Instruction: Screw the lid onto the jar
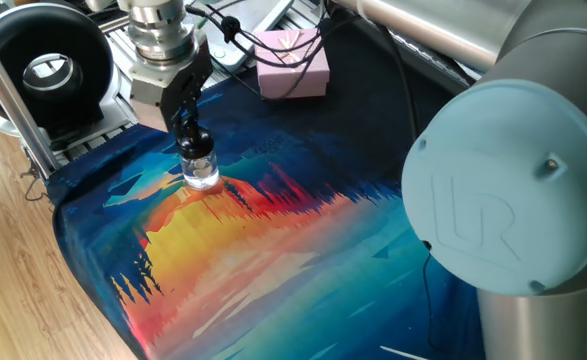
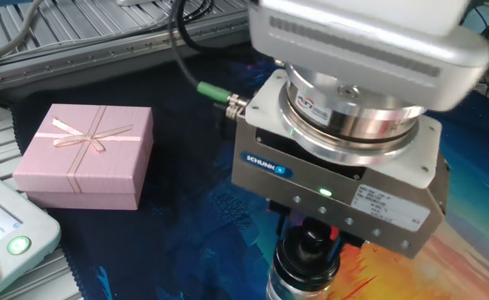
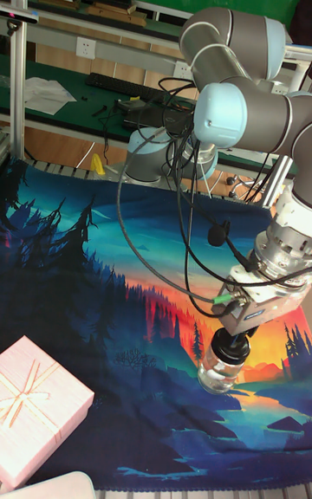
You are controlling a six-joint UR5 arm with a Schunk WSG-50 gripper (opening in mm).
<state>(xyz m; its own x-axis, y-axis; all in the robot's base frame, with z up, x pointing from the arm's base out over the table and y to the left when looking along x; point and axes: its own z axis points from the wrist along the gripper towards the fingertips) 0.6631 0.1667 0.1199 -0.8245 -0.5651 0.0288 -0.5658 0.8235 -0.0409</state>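
The worktop (image 1: 303,260) is covered by a printed cloth showing a blue forest and an orange sunset. A pink square gift box with a ribbon bow (image 2: 86,154) sits well apart from the jar, at the dark far edge of the cloth, and plays no part in the move.

The grey two-finger gripper (image 1: 191,132) hangs vertically, directly above the small clear glass jar with a rounded body (image 1: 201,172). The jar stands upright on the cloth, at the boundary between the blue and orange areas.

The small black round lid (image 3: 230,348) sits on top of the jar's neck, in line with the jar's vertical axis. The jaws are clenched on the lid from opposite sides.

Controlling relation: gripper axis, lid axis and jar axis appear to coincide, all vertical. Judged from this alignment, the coming move is a rotation about that shared axis. Thread engagement is not visible.
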